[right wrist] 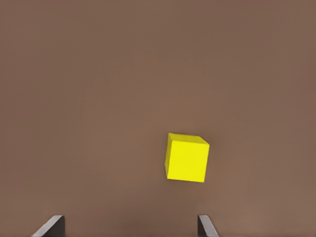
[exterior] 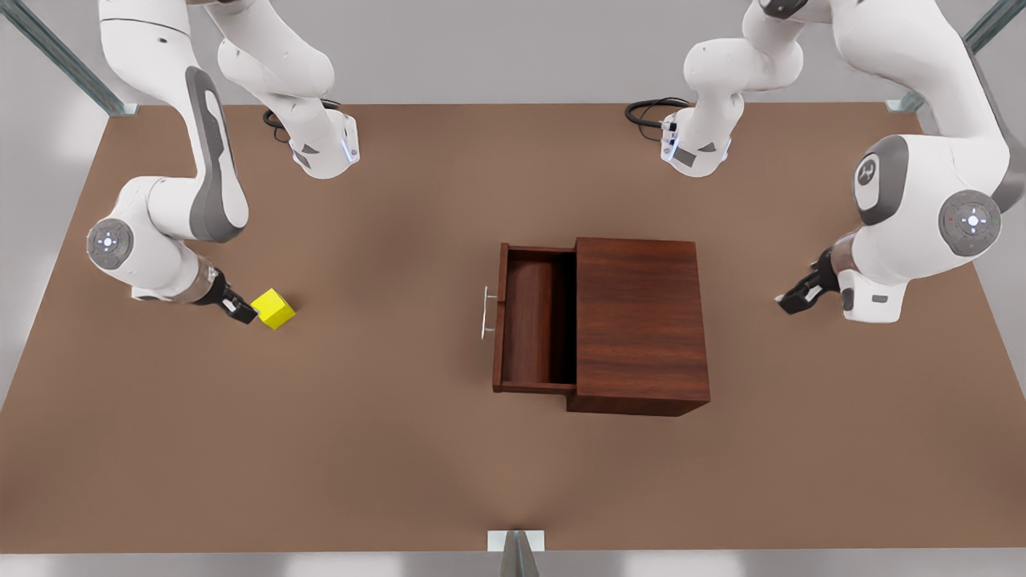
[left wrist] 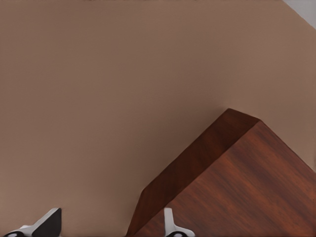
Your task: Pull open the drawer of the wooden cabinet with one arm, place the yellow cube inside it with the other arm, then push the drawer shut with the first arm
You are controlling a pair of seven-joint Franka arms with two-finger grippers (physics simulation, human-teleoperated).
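We see the wooden cabinet [exterior: 641,320] standing on the brown worktop [exterior: 401,449], a little toward the front view's right of the middle. Its drawer [exterior: 535,324] is pulled out toward the front view's left, with the thin silver handle [exterior: 486,312] on its outer face. The drawer's inside is bare wood; we see nothing lying in it.

The yellow cube [exterior: 273,308] sits on the worktop well apart from the cabinet, toward the front view's left. The right gripper [exterior: 239,308] is low over the worktop just beside the cube, on the side away from the cabinet. In the right wrist view the cube [right wrist: 186,158] lies ahead of the two fingertips [right wrist: 206,228], which stand wide apart and have hold of nothing; the cube is not between them.

The left gripper [exterior: 793,298] hangs on the front view's right, near the cabinet's closed back side but apart from it. In the left wrist view its fingertips [left wrist: 170,223] are spread with nothing between them, and a corner of the cabinet [left wrist: 237,182] shows ahead of them.
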